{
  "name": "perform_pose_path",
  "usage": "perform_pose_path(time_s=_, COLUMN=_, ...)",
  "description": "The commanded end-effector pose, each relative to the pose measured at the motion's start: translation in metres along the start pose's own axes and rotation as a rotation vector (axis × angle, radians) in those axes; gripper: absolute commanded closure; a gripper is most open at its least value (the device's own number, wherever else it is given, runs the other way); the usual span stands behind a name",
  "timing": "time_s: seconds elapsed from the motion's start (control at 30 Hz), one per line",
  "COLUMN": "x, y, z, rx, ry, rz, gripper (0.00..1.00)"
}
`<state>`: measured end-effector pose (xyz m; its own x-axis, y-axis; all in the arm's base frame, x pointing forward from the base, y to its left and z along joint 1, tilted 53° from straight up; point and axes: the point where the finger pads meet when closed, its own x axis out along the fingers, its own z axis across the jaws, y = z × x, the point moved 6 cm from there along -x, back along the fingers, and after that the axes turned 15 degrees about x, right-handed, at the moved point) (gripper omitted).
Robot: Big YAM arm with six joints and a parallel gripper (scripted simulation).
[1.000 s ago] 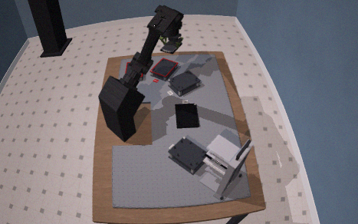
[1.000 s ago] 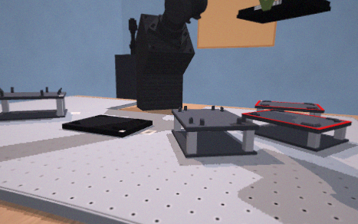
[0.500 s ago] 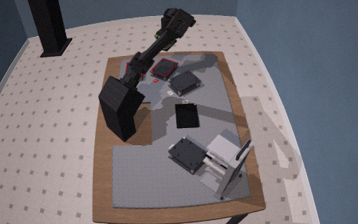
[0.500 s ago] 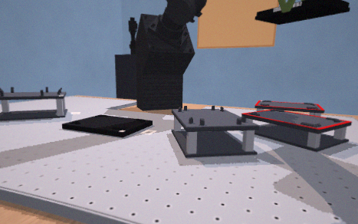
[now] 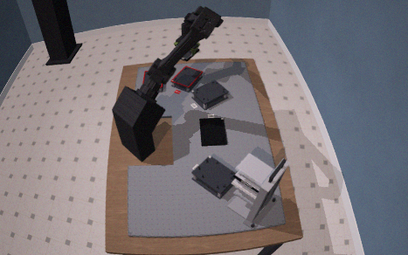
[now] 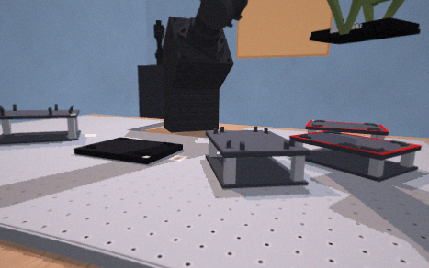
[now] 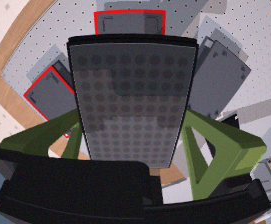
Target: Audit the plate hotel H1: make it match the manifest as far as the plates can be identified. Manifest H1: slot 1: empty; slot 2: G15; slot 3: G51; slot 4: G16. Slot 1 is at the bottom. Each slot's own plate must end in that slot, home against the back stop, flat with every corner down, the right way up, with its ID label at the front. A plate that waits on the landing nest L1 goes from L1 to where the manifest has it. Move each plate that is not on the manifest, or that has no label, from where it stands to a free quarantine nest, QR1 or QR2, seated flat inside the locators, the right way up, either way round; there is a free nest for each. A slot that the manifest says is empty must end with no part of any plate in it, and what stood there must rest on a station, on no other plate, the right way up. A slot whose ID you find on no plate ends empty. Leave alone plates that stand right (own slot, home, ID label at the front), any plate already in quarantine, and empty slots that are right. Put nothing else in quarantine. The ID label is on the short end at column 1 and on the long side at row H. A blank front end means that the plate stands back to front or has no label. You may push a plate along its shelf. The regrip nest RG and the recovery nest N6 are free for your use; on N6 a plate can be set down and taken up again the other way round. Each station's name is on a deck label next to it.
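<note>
Plate [image 7: 133,99] in the gripper [image 7: 134,137]: dark grey, rectangular, its face a grid of shallow round wells, seen from the wrist view lengthwise between the green fingers. Fingers stand wide, one on each long side of the plate, gripping it. No label readable on it in any view.

In the exterior view the same plate [image 6: 366,29] hangs flat, high above the deck, over the two red-rimmed nests [image 6: 357,143]. Nearer red-rimmed nest carries nothing; same for the far one [image 6: 345,126].

Arm [image 5: 169,58] reaches from its black base block [image 5: 135,120] up and away toward the table's far edge, wrist [image 5: 202,19] high.

A black pad [image 5: 213,132] lies flat on the grey deck mat [image 5: 169,210] mid-table. Plate hotel [image 5: 261,183] stands at the near right.
</note>
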<state>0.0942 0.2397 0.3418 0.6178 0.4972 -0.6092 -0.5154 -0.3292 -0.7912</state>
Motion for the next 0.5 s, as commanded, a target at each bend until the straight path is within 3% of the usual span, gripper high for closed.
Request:
perform_pose_path(time_s=0.0, x=0.006, y=-0.006, z=0.002, rx=-0.012, ry=-0.004, rz=-0.015, gripper=0.14)
perform_pose_path(time_s=0.2, x=0.017, y=-0.006, z=0.002, rx=-0.013, ry=-0.003, rz=-0.015, gripper=0.14)
perform_pose_path(time_s=0.23, x=0.005, y=-0.023, z=0.002, rx=0.015, ry=-0.027, rz=-0.055, gripper=0.14)
perform_pose_path(time_s=0.3, x=0.025, y=-0.007, z=0.003, rx=-0.013, ry=-0.003, rz=-0.015, gripper=0.14)
perform_pose_path(time_s=0.47, x=0.038, y=-0.006, z=0.003, rx=-0.013, ry=-0.003, rz=-0.015, gripper=0.14)
